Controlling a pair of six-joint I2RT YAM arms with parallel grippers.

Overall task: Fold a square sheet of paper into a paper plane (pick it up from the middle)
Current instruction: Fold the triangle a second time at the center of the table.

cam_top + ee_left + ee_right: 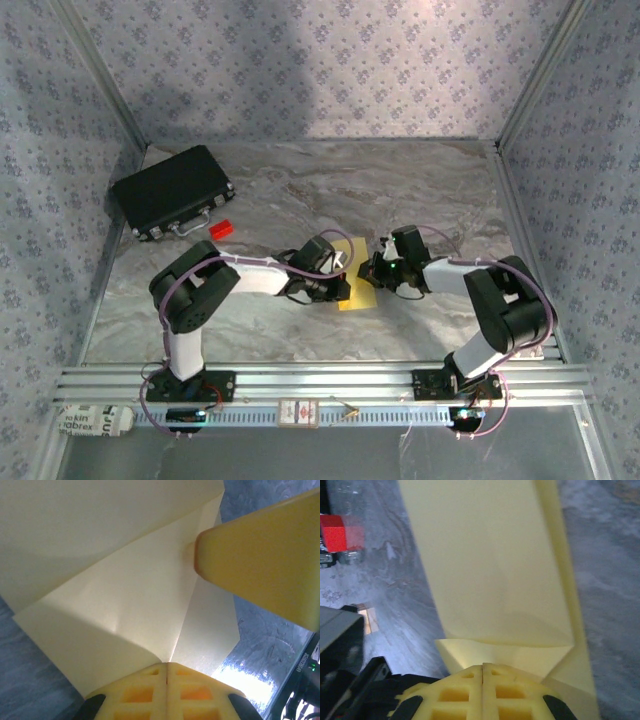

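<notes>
Left pincer (166,675) pinches the part-folded yellow paper (358,292) at its left edge, right pincer (483,675) pressed shut just opposite, the long axis running away from both bases.

At the lower left of the top view, a white packet (95,420) lying below the rail (400,378) carries dark print, cut off at its left end, that reads roughly "nkin" above "abrex". A small label (298,412) at the bottom middle is too small to read. At the lower right of the left wrist view, vertical white lettering on a black part (301,664) is too blurred to read.
</notes>
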